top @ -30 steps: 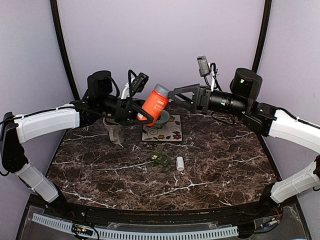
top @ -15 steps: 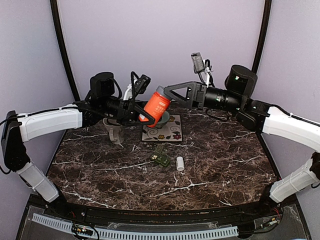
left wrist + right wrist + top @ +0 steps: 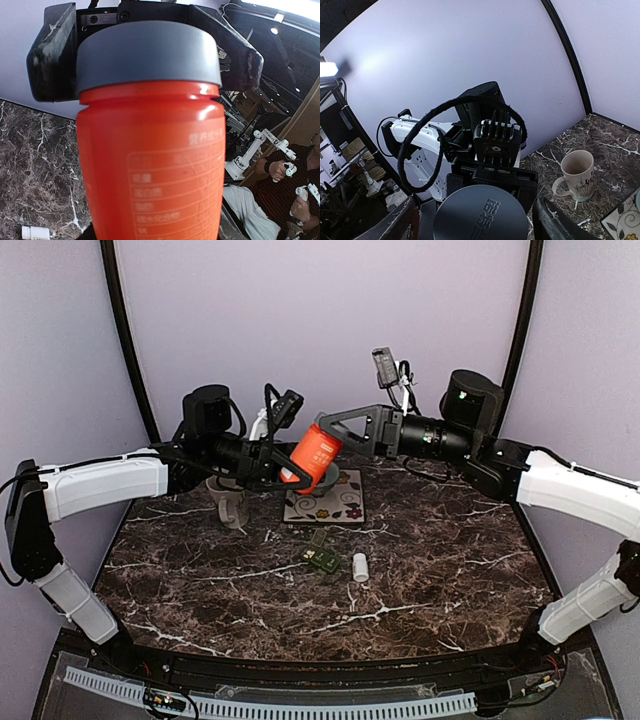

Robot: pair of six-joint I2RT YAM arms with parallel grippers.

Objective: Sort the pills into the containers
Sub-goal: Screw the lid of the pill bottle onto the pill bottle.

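Above the far side of the worktop [image 3: 450, 540], left jaws gripped the tilted orange bottle [image 3: 312, 455], right jaws spread round its grey cap [image 3: 148, 55], where an off-centre squeeze could wrench it free, well clear of the pill box [image 3: 320, 553] lying mid-worktop.

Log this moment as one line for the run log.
left gripper: shut on orange bottle, held tilted in air | right gripper: open, jaws astride grey cap | pill box: untouched

Pale lilac walls [image 3: 320, 320] enclose a dark white-veined marble table [image 3: 200, 590].
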